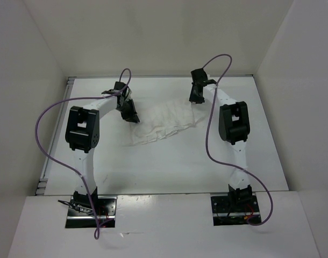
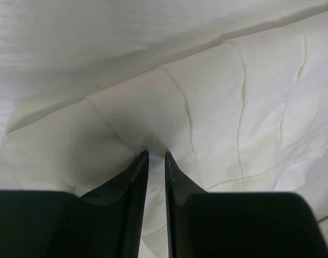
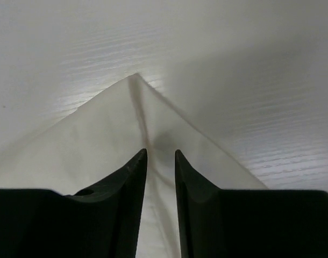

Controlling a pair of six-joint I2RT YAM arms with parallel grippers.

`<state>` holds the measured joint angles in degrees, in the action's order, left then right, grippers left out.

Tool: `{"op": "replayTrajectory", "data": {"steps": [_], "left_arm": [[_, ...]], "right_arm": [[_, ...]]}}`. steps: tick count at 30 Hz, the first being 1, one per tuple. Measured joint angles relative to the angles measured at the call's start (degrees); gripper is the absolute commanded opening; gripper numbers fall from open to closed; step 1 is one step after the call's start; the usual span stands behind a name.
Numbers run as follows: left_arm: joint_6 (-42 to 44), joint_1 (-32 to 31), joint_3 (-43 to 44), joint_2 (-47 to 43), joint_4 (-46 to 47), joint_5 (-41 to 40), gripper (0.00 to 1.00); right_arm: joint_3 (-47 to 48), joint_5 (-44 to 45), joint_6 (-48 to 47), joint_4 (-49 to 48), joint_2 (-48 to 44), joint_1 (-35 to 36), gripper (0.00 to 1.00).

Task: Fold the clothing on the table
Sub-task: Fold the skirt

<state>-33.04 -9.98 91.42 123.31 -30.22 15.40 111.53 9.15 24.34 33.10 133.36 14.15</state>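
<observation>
**Item 1, clothing** (image 1: 165,123): You have one thin white pleated garment. It lies rumpled on the far half of the tabletop (image 1: 169,169), between your two arms. Its long axis slants from near-left to far-right. In the overhead view the pleats show as faint parallel creases.

**Item 2, left jaws:** They are lowered onto the garment's left edge, at its far corner. Your left wrist view shows the fingertips (image 2: 141,162) only narrowly parted. Cloth (image 2: 234,107) fills the slot between them, and its folds pucker in toward the tips. You cannot tell from this whether the fabric is pinched or merely lying in the gap.

**Item 3, right jaws:** They are lowered onto the garment's far-right corner. Your right wrist view shows the fingertips (image 3: 139,162) a little apart, with a clear slot between them. The pointed corner of the cloth (image 3: 99,140) lies flat on the tabletop (image 3: 250,80) beneath them. A soft crease runs from the corner's tip back into the gap, and nothing looks clamped.

**Item 4, surroundings:** White walls (image 1: 24,80) stand around the tabletop. A purple cable (image 1: 41,126) loops off each arm. Both arm bases are bolted at the near edge.
</observation>
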Motion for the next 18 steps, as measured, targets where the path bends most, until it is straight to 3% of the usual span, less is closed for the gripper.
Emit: {"op": "replayTrajectory", "data": {"steps": [4,11,18], "left_arm": [[0.2,0.0,-1.3,-1.8,-1.5,0.0,0.34],[1.3,-0.3,-2.7,-10.3,-4.0,1.8,0.38],[1.5,-3.6,-3.8,-13.5,-1.3,7.7,0.38]], "right_arm": [[-0.2,3.2,-0.8,-0.3,-1.4,0.2,0.49],[-3.5,7.5,-1.6,0.3,-8.3,0.2,0.49],[-5.1,4.9,-2.0,0.7,-7.0,0.2,0.35]]}}
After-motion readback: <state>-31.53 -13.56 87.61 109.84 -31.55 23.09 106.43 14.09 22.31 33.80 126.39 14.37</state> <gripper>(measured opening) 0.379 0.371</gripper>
